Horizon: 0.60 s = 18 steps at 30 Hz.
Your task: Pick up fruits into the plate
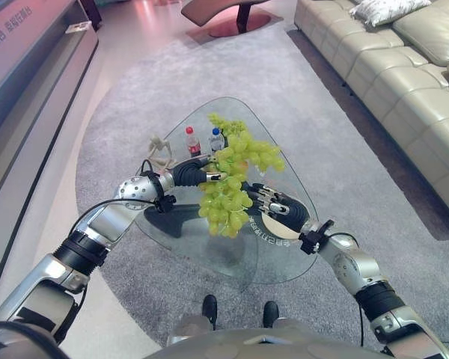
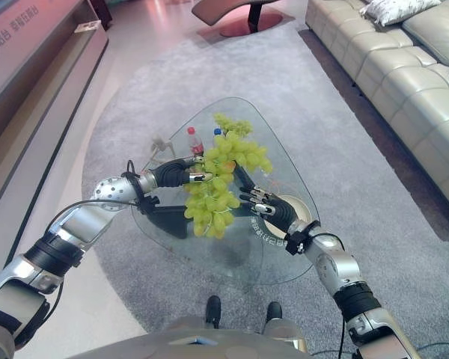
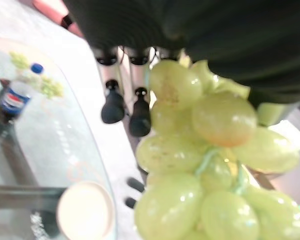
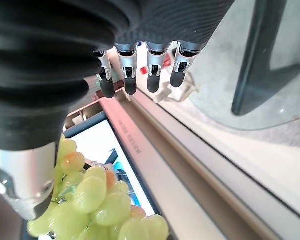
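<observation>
The left robot hand gripped a grape bunch above the worktop, short of the plate; the right robot hand was raised open beside the bunch. A loose hold could have dropped grapes off-plate.

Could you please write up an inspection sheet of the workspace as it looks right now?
Surface: glass table on a grey rug.
Job's things: bunch of green grapes held above the table; white plate near the table's right edge, largely behind the right hand.
Clutter: two small bottles, a pale figurine, loose grapes at the far end.
Hands: left hand curled on the bunch; right hand beside the bunch with fingers straight.
Cables: black ones along both robot arms.
Surroundings: beige sofa, low cabinet, a dark chair.
</observation>
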Motion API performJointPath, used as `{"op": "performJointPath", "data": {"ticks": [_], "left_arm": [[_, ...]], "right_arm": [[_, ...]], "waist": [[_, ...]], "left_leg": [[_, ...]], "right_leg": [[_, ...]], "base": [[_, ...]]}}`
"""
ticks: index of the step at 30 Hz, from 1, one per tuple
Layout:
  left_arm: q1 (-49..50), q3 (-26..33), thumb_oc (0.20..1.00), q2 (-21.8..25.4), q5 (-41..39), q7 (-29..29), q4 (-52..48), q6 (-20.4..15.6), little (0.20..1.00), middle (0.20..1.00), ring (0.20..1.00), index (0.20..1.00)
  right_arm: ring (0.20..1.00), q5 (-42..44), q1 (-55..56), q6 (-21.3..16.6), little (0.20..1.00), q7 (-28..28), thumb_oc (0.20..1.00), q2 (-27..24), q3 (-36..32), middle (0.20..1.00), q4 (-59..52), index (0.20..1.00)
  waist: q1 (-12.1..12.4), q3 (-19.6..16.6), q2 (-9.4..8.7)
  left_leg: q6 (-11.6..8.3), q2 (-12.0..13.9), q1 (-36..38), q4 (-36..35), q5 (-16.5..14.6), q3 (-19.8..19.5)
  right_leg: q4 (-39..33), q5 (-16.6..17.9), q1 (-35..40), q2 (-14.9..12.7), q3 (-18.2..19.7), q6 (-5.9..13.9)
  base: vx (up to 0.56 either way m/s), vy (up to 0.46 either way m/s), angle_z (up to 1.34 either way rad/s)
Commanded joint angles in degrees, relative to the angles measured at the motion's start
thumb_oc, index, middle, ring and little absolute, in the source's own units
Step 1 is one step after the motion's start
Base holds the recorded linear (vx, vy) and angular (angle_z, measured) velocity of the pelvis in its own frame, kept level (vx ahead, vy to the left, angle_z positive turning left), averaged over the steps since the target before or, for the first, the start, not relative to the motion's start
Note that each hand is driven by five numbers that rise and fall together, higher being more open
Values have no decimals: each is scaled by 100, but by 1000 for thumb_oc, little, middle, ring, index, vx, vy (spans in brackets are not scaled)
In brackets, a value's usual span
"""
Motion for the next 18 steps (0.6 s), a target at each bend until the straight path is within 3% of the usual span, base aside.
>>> {"op": "performJointPath", "data": {"ticks": [1,10,18], "left_arm": [[-361,32,200,-293,-655,-114,-287,-147,200,200,200,200],[-352,-12,200,-514,-793,-268,-670,25,200,200,200,200],[-195,12,200,-530,-612,-232,-746,45,200,200,200,200]], "right_arm": [[1000,278,122,-148,1000,61,1000,193,148,1000,-230,1000],[1000,276,181,-63,1000,228,1000,366,392,1000,-253,1000],[1000,1192,402,704,1000,1009,1000,431,642,1000,-771,1000]], "waist": [[104,-377,-162],[93,-402,-157],[53,-377,-162]], "left_leg": [[84,-151,502,95,-1087,277],[114,-144,609,99,-1144,322],[154,-154,689,105,-1183,348]], "right_leg": [[92,-601,302,-315,-251,383],[91,-642,391,-341,-245,385],[103,-670,437,-333,-164,386]], "base": [[45,11,3],[44,7,1],[47,4,-1]]}}
